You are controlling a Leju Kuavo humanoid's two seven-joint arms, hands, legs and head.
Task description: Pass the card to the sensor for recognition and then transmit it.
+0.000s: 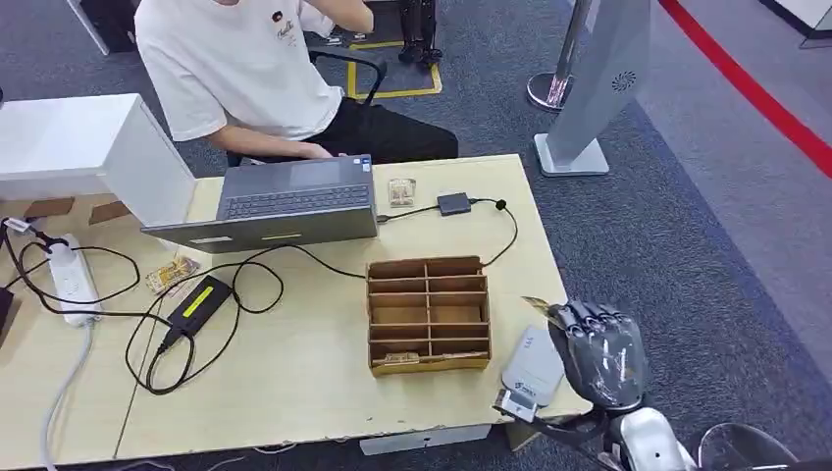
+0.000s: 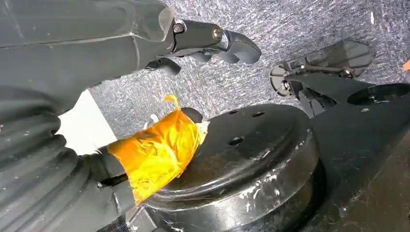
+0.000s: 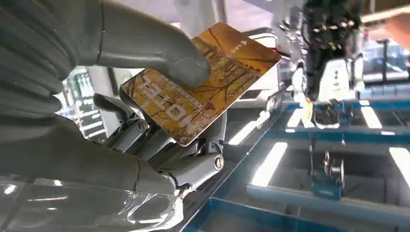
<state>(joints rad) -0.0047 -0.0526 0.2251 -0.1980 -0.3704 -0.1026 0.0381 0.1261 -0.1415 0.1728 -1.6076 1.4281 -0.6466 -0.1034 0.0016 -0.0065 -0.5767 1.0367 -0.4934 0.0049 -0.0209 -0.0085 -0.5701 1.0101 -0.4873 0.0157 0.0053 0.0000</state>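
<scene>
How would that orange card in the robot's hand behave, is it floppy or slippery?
Probably stiff: the card stays flat though the right hand pinches it at just one end, between thumb and fingers. It looks thin, so likely light. Its printed face seems smooth and slightly glossy, so it might slide in a loose pinch.

Golden-brown printed card [image 3: 203, 84] pinched in right hand [image 3: 145, 125], above grey sensor [image 1: 532, 371].

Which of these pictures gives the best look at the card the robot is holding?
The right wrist view: the card fills the middle, its golden printed face plain, pinched between the right hand's thumb and fingers. In the head view only a corner of it pokes above the hand. The left wrist view looks at the floor instead.
</scene>
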